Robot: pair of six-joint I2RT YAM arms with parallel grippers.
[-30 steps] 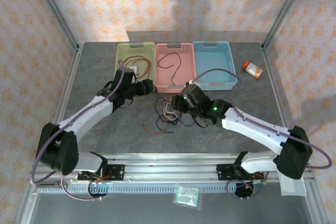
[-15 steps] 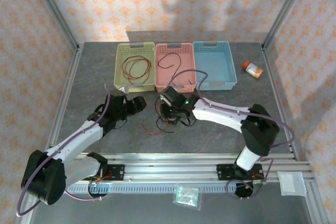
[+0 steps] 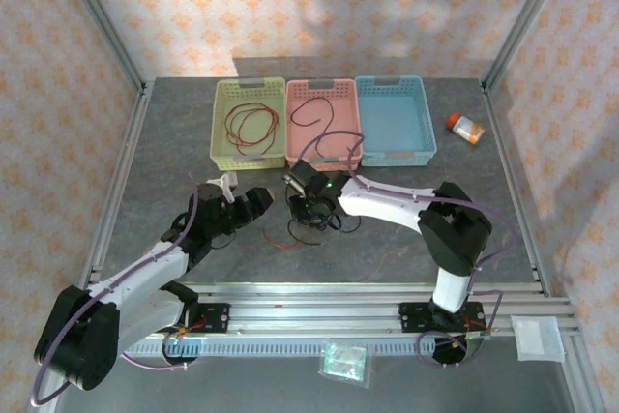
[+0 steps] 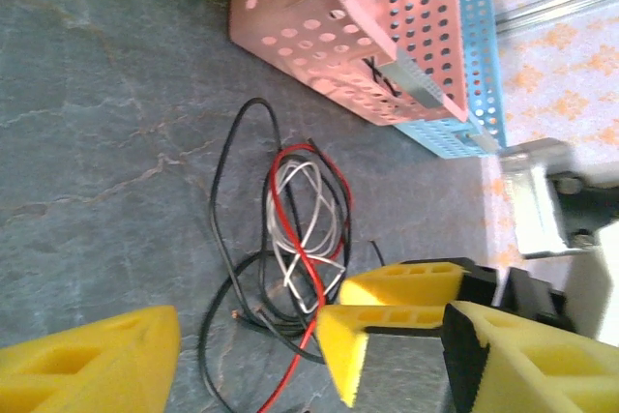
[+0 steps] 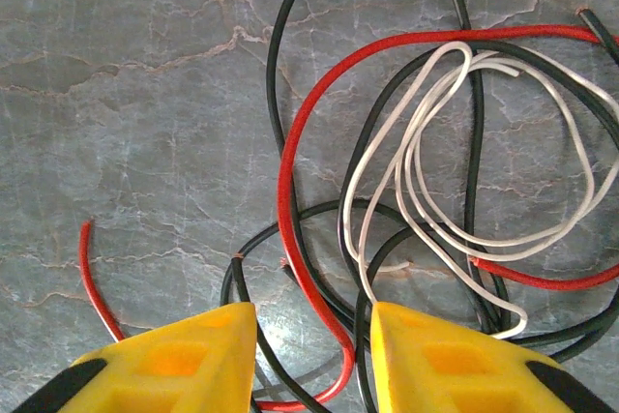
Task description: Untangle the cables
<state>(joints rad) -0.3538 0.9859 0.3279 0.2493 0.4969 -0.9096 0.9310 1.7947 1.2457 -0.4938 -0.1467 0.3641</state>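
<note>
- Left of centre on the worktop [image 3: 164, 171]: left pincer [image 3: 259, 202], released, jaws spread wide with nothing between them, just left of the tangle.
- At the far edge, leftmost of three: green basket [image 3: 219, 132], with a looped red cable [image 3: 250, 126] inside.
- Centre, toward the near edge: tangle of cables [image 3: 311, 227] flat on the worktop, with red strand [image 5: 286, 191], white strand [image 5: 406, 152] and black strand [image 5: 273, 65] looped through one another.
- Down on the tangle: right pincer [image 5: 314, 331], jaws part-way apart, red and black strands lying in the gap, not clamped.
- Beside the green one: pink basket [image 3: 355, 137], a black cable [image 3: 314, 113] curled inside.
- Next along the far edge: blue basket [image 3: 395, 128], right against the pink.
- Toward the far right corner: orange bottle [image 3: 465, 128] on its side, apart from the baskets.
</note>
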